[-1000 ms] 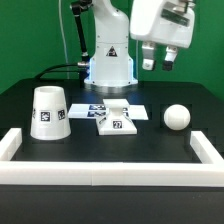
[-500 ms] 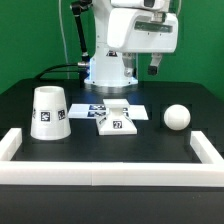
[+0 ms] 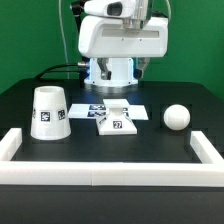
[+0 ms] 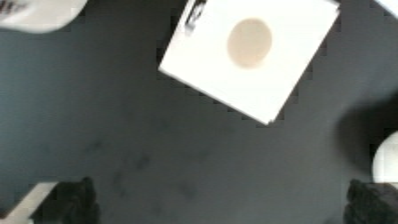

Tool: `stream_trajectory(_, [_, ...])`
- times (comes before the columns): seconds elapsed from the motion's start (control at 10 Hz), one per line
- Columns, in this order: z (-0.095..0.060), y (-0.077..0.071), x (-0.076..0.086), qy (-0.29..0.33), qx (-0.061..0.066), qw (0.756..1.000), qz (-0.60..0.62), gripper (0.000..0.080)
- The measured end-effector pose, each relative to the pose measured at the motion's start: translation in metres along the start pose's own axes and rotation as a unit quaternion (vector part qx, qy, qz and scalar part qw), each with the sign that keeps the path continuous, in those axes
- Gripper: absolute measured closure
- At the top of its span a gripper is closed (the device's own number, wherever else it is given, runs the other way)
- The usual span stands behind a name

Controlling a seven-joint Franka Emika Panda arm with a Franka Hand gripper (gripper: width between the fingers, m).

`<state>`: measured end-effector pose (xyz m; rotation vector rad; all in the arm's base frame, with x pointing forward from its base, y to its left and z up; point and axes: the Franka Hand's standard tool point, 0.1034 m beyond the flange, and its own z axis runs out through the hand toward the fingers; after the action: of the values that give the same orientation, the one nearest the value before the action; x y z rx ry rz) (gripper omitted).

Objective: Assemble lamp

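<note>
The square tagged base (image 3: pixel 116 120) lies at the table's middle, just in front of the marker board (image 3: pixel 88 107). The cone shade (image 3: pixel 50 112) stands upright at the exterior view's left. The ball bulb (image 3: pixel 177 117) rests at the exterior view's right. My gripper (image 3: pixel 140 68) hangs high above the base, touching nothing. In the wrist view the base (image 4: pixel 249 50) shows its oval hole. My gripper (image 4: pixel 217 205) is open and empty there, with dark fingers (image 4: pixel 68 202) far apart over bare table.
A long white border (image 3: pixel 110 170) runs along the table's front, with arms at both sides. White shapes at the wrist view's edges (image 4: pixel 39 12) (image 4: pixel 386 160) are cut off; I cannot tell which parts they are.
The hand has swung from the exterior view's upper right toward its left and now sits over the base. The lamp parts have not moved.
</note>
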<state>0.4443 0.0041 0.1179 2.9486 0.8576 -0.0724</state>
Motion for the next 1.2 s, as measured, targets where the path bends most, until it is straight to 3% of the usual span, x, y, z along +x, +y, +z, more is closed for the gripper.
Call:
stream_trajectory(0.1, [0.008, -0.002, -0.004, -0.002, 0.003, 1.000, 0.001, 0.0100])
stream_trajectory(0.5, [0.008, -0.002, -0.004, -0.003, 0.004, 1.000, 0.001, 0.0100])
stream_trajectory(0.6, [0.012, -0.003, -0.008, -0.007, 0.023, 0.999, 0.039, 0.0100])
stream_trajectory(0.7, [0.020, -0.003, -0.018, -0.020, 0.067, 0.990, 0.122, 0.0100])
stream_trajectory(0.9, [0.029, -0.005, -0.020, -0.025, 0.081, 0.982, 0.170, 0.0100])
stream_trajectory(1.2, [0.029, -0.006, -0.020, -0.025, 0.081, 0.982, 0.166, 0.0100])
